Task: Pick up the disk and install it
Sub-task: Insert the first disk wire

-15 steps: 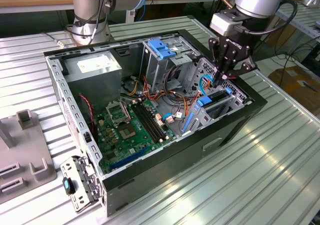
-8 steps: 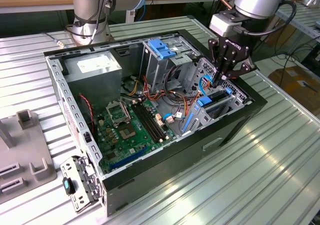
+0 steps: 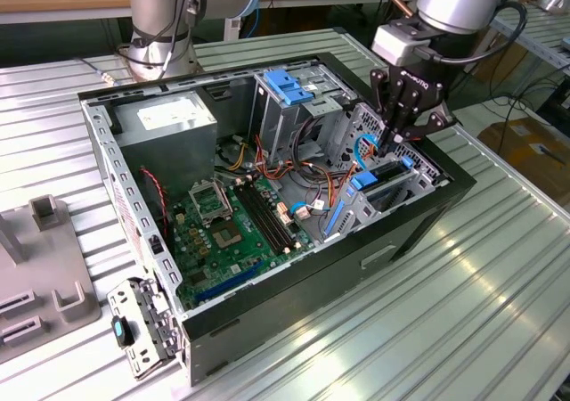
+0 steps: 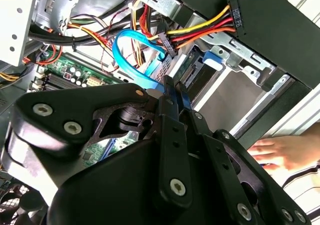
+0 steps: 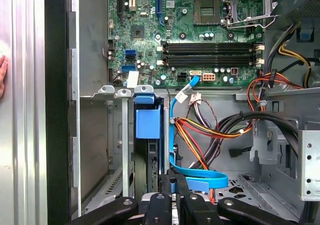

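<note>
1. Gripper (image 4: pixel 175 87): in the second wrist view I see the two fingers pressed close together, with a narrow blue strip between them. I cannot tell whether that strip is a carrier rail or the blue data cable (image 5: pixel 197 174) that bends just beside the fingertips.
2. The disk (image 5: pixel 148 122): it stands on edge in a slot of the drive bay, just beside the fingertips, blue carrier end uppermost. In the exterior view the bay sits at the case's corner on the exterior view's right, directly under the gripper.
3. Wiring: a bundle of red, yellow and black power leads (image 5: pixel 210 130) crosses the bay floor next to the blue cable.
4. Motherboard (image 5: pixel 200 35): it lies flat beyond the bay, memory slots and processor socket exposed.
5. Computer case (image 3: pixel 427 214): it lies on its side, open, on a ribbed metal table (image 3: pixel 463 312).
6. A person's hand (image 4: pixel 272 152) rests outside the case wall.
</note>
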